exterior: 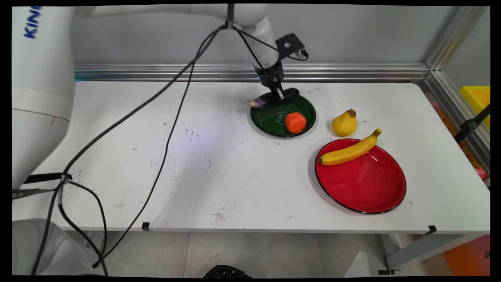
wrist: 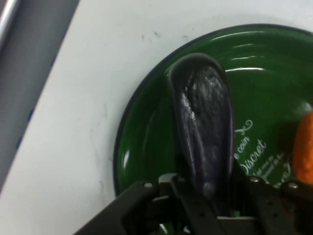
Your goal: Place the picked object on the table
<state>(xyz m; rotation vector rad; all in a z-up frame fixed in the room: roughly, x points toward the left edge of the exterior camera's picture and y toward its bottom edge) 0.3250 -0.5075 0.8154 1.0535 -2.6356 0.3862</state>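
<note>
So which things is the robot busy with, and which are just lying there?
Busy with: the tool, closed on the eggplant, at the green plate.
Lying about: carrot piece on that plate, pear, banana on the red plate.

The green plate (wrist: 146,127) and red plate (exterior: 364,184) look like glossy enamel, the aubergine (wrist: 205,122) has a smooth, shiny dark skin, the banana (exterior: 350,150) looks smooth, and the white tabletop (exterior: 219,172) is matt and scuffed.

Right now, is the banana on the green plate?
No, the banana lies on the red plate's far rim, while the green plate holds an eggplant and an orange piece.
</note>
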